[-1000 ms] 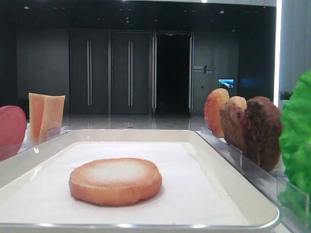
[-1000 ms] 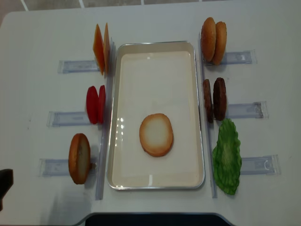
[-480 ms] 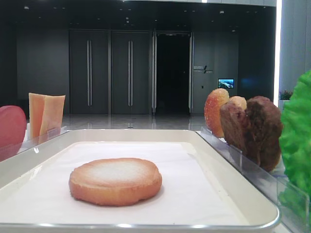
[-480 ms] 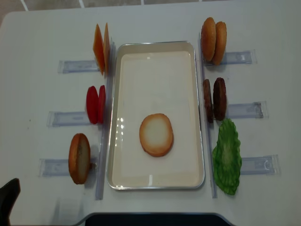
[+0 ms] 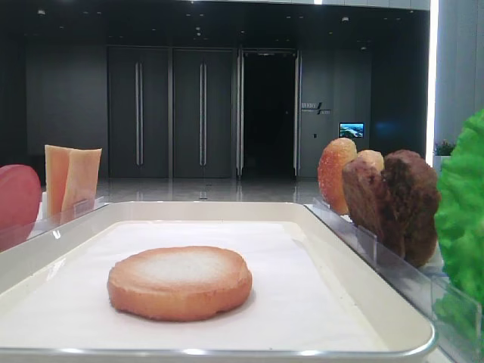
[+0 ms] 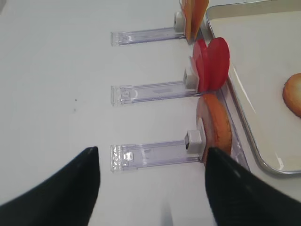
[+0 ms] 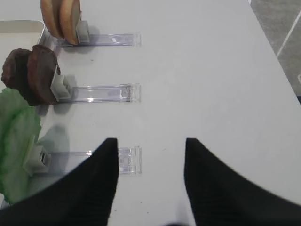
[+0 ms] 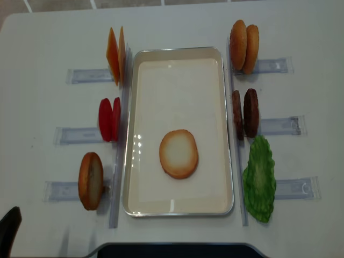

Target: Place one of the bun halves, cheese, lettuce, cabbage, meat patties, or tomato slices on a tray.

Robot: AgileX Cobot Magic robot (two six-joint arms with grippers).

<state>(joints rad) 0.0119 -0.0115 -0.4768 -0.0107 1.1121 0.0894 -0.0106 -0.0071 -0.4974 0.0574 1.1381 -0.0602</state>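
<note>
Bun half (image 8: 178, 153) is lying on the tray (image 8: 177, 51); I am holding both grippers (image 6: 153, 188) (image 7: 151, 174) spread empty, choosing cheese (image 8: 115, 55) next.

White table (image 8: 48, 37), tray (image 8: 130, 134), clear racks (image 8: 279, 126)

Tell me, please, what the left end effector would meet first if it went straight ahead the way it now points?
Probably the clear plastic holder lying between its open fingers, the one that props the upright bun half. The left end effector may pass above it; height is unclear.
</note>
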